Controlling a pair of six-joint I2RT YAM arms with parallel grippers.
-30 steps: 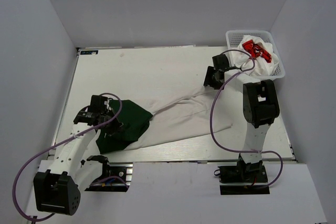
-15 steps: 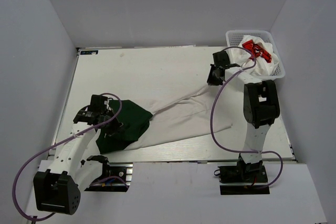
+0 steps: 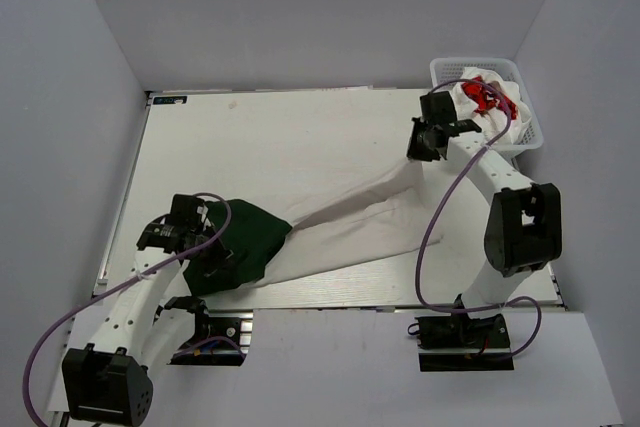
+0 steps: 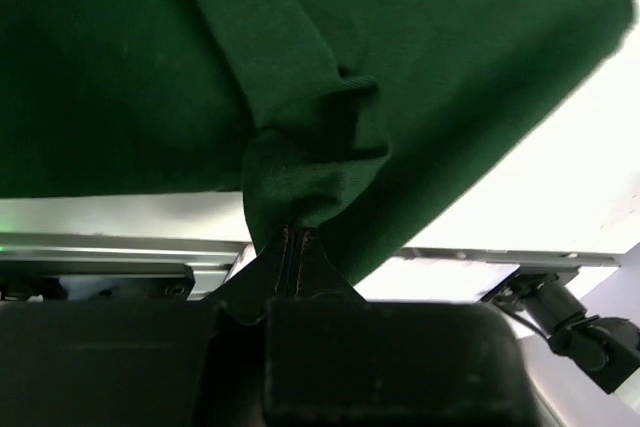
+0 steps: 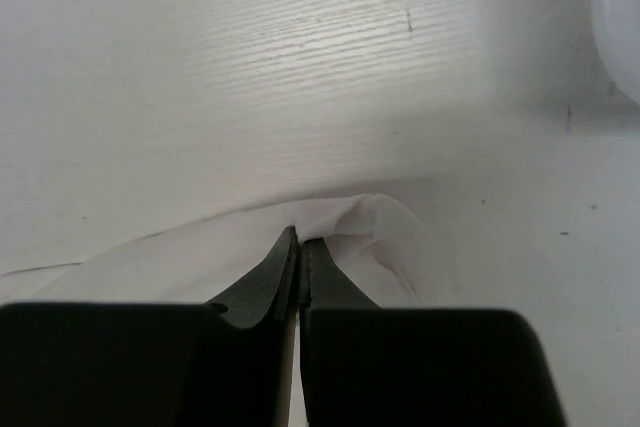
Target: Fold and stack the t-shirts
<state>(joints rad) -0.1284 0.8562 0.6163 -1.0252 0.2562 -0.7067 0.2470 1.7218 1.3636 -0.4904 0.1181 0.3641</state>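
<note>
1. The left gripper [image 4: 295,239] had its fingers pressed together on a bunched fold of the t-shirt's dark green part [image 4: 400,67]. From the fingertips the green cloth fanned upward and outward.
2. The right gripper [image 5: 300,244] had its fingers clamped on an edge of the same garment's white part [image 5: 190,262]. That cloth puffed up just beyond the tips and lay on both sides of them.
3. From above, the t-shirt [image 3: 345,222] lay on the table [image 3: 270,137] as a long band drawn out between the two pairs of fingers. Its green end was at the left fingers and its white end narrowed toward the right fingers.
4. Near the right fingers, on their far side and apart from them, stood a white mesh basket [image 3: 441,71]. A white shirt with red print [image 3: 500,115] was heaped inside it.
</note>
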